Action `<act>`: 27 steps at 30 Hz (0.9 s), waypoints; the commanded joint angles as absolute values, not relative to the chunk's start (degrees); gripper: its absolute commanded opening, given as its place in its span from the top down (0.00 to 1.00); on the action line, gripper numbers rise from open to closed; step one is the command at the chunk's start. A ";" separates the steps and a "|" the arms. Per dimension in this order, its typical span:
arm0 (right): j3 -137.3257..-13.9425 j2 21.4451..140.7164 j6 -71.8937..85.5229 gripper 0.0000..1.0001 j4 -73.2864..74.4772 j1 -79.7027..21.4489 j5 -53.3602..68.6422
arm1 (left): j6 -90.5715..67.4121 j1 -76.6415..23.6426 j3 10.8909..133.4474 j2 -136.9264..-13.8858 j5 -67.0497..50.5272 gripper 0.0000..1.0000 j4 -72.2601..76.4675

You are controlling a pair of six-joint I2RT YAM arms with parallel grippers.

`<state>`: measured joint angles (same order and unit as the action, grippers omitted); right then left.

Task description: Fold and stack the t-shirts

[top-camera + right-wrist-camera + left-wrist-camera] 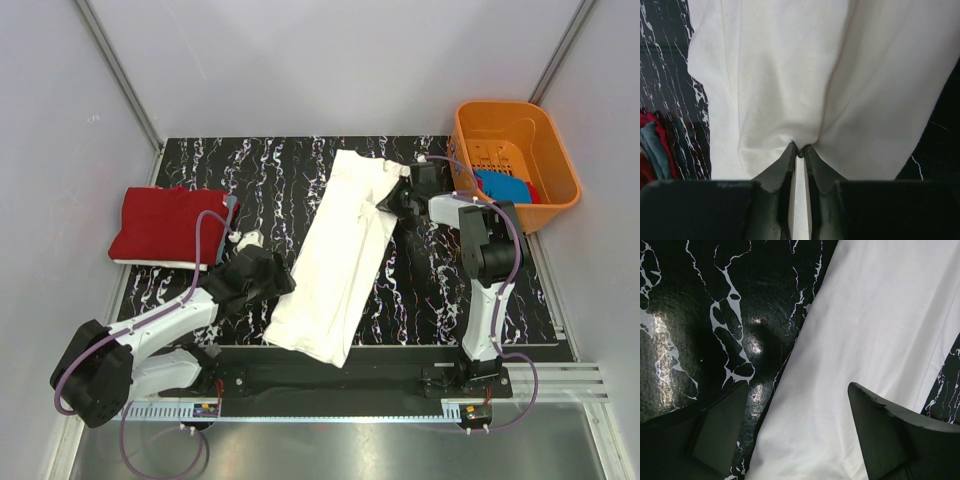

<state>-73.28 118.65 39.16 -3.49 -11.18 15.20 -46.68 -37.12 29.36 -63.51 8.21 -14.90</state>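
The white t-shirt [338, 258] lies folded into a long strip across the middle of the black marbled table [260, 180]. My right gripper [398, 196] is shut on the shirt's far right edge; in the right wrist view the cloth [790, 75] bunches at the gripper [800, 150]. My left gripper [278, 280] is open at the shirt's left edge, its fingers [890, 430] straddling the white cloth [855, 340]. A folded red t-shirt [165, 225] lies at the left. A blue t-shirt [503, 186] sits in the orange basket [520, 130].
The orange basket stands at the back right, on the table's corner, with red cloth [533, 192] beside the blue shirt. Grey walls close in the back and sides. The red shirt also shows at the left edge of the right wrist view [650, 150].
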 commanded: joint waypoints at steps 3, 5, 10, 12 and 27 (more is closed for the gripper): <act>-72.86 115.58 38.58 0.90 -2.29 -11.78 12.22 | -45.62 -36.83 30.76 -63.28 7.65 0.14 -13.53; -71.82 113.65 38.85 0.95 -1.06 -11.78 11.95 | -45.70 -36.83 30.76 -63.28 7.65 0.14 -13.54; -69.17 109.69 40.43 0.97 -0.36 -11.86 12.04 | -45.70 -36.83 30.85 -63.37 7.38 0.14 -13.45; -69.34 109.42 40.87 0.98 1.93 -11.86 12.83 | -45.62 -36.91 30.94 -63.28 7.30 0.14 -13.54; -65.39 105.03 40.35 0.56 3.08 -11.87 10.90 | -45.26 -36.83 30.58 -62.75 7.65 0.14 -14.24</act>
<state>-66.19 109.21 41.30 4.21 -11.25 12.64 -46.35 -37.10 29.39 -63.37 8.12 -14.96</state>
